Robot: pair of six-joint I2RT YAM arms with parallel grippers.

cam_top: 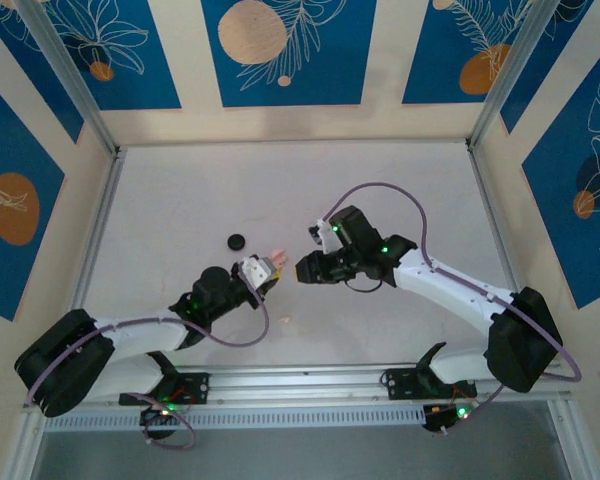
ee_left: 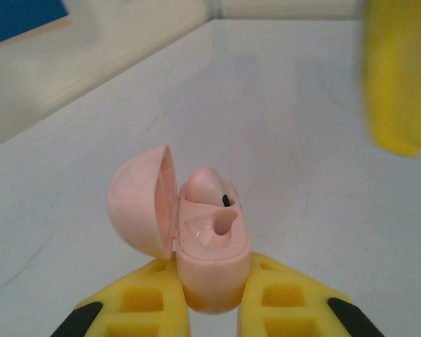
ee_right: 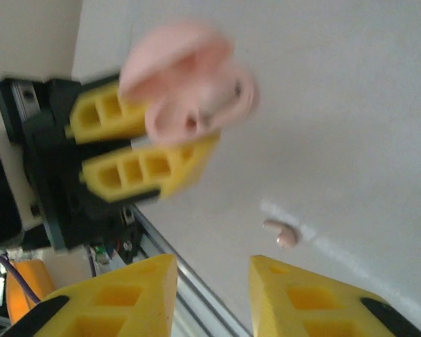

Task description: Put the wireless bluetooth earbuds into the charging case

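One pink earbud (ee_right: 281,233) lies loose; left hand (ee_left: 214,274) grips the open case (ee_left: 209,242), right hand (ee_right: 214,270) gapes empty.

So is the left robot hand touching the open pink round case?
Touching. The left wrist view shows the yellow fingers of the left gripper pressed against both sides of the open pink round case.
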